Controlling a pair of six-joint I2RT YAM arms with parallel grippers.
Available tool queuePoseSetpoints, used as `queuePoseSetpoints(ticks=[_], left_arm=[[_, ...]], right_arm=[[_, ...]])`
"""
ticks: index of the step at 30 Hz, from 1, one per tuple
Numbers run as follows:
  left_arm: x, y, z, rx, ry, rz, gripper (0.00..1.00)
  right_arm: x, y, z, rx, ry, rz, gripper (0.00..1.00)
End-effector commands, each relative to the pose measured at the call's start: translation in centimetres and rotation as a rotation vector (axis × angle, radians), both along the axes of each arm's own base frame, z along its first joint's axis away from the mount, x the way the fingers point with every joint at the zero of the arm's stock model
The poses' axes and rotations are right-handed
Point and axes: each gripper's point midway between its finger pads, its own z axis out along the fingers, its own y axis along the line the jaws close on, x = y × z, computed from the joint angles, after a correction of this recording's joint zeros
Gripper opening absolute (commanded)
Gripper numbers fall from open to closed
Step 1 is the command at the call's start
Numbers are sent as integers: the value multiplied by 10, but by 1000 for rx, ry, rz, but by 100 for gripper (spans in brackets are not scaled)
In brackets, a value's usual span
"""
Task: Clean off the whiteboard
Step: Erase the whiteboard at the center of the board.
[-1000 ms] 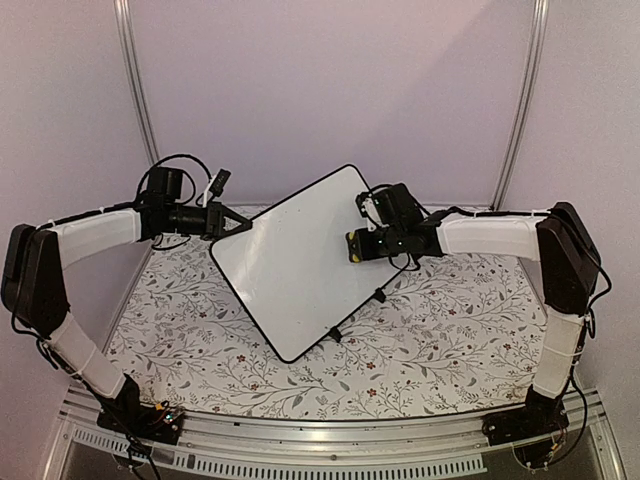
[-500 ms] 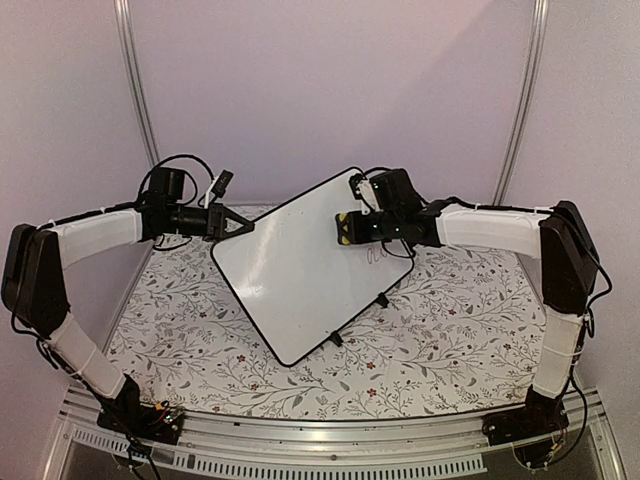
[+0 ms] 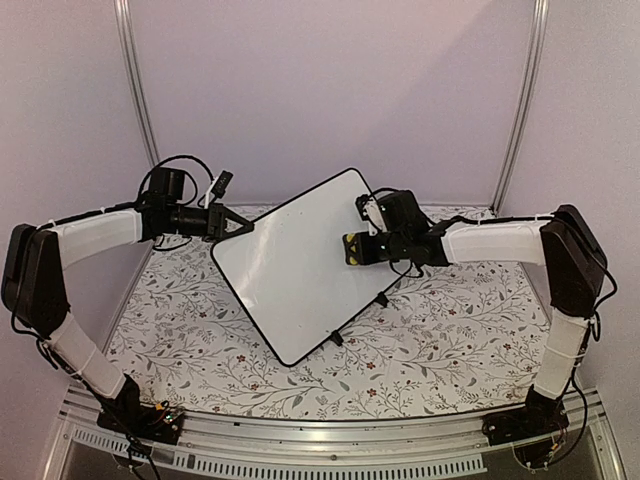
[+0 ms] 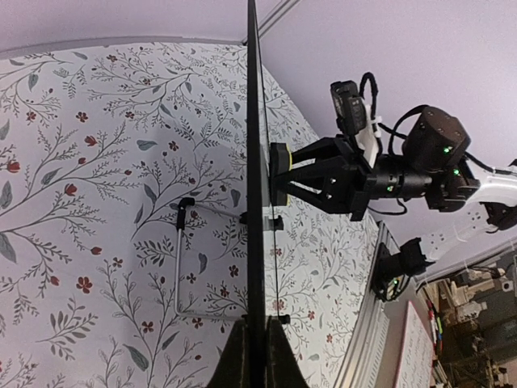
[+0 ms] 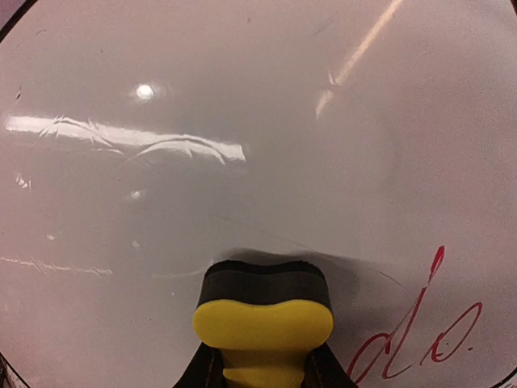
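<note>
Board (image 3: 295, 270) mostly clean. Right claw (image 5: 258, 373) clamps eraser (image 5: 262, 311) against it; red writing (image 5: 420, 343) just right of claw not yet wiped. Left claw (image 3: 243, 228) grips board edge.

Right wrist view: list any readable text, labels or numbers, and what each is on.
"do." is in red handwriting on the whiteboard, bottom right of the view; whether it continues behind the yellow eraser cannot be told.
No print shows on the eraser.
Nothing else is readable; the faint grey streaks on the whiteboard are not legible text.
</note>
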Motion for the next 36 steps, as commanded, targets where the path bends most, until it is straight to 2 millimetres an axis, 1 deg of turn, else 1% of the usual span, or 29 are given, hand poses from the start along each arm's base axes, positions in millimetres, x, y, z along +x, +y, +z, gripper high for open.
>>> queuePoseSetpoints(ticks=[1,5,9,13,15,17,19,23,28,31,33,36], left_arm=[[-12,-11,1,-27,-32,-93,0],[-12,-12,0,-27,-31,-93,0],[-13,-12,0,-27,-31,-94,0],[-13,-12,1,-27,-32,-94,0],[-13,-13,1,-28,-32,-96,0],[-13,-12,1,-27,-32,-96,0],[-13,-12,1,-26,-32,-94,0],[-13,-13,0,-26,-33,-95,0],[-13,-13,1,-27,-32,-95,0],[-13,-13,1,-26,-32,-95,0],[-13,-13,1,-27,-33,-95,0],[-13,-13,1,-27,-33,-96,0]], right_arm=[[-24,-4,-31,-51,58,32,0],[-41,-3,-44,-75,70,52,0],[-53,-8,-57,-97,94,58,0],[-56,-20,-64,-123,98,22,0],[-55,-22,-60,-125,87,14,0],[-53,-22,-53,-122,67,13,0],[-48,-20,-38,-109,34,11,0],[-34,-16,-1,-70,-37,4,0],[-4,-29,44,-18,-121,-75,0],[9,-33,58,-7,-153,-104,0],[16,-32,63,-6,-167,-118,0],[25,-30,62,-14,-172,-131,0]])
